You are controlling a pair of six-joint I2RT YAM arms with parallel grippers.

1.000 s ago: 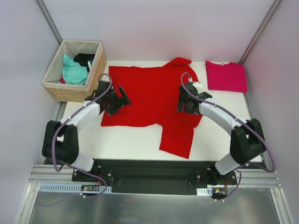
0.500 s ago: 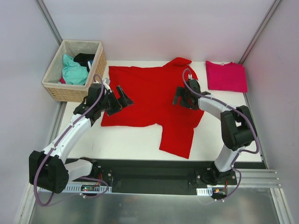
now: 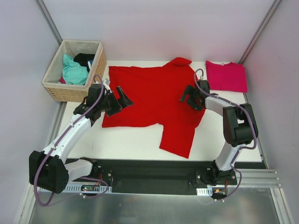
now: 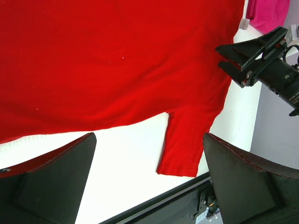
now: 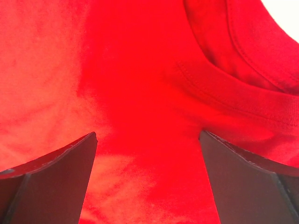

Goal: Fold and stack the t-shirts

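The bright red t-shirt lies spread flat on the white table, one sleeve pointing to the near edge. It covers about half of the left wrist view and fills the right wrist view, where its neck seam shows. The magenta-pink t-shirt lies folded at the back right and shows in the left wrist view. My left gripper is open and empty over the shirt's left edge. My right gripper is open and empty just above the cloth near the neck.
A woven wicker basket with teal and dark clothes stands at the back left, off the table's corner. Bare white table shows in front of the shirt. The black rail with the arm bases runs along the near edge.
My right arm has folded back and its gripper has shifted a little right, toward the neck. My left arm has swung its elbow out left; its gripper stays at the shirt's left edge.
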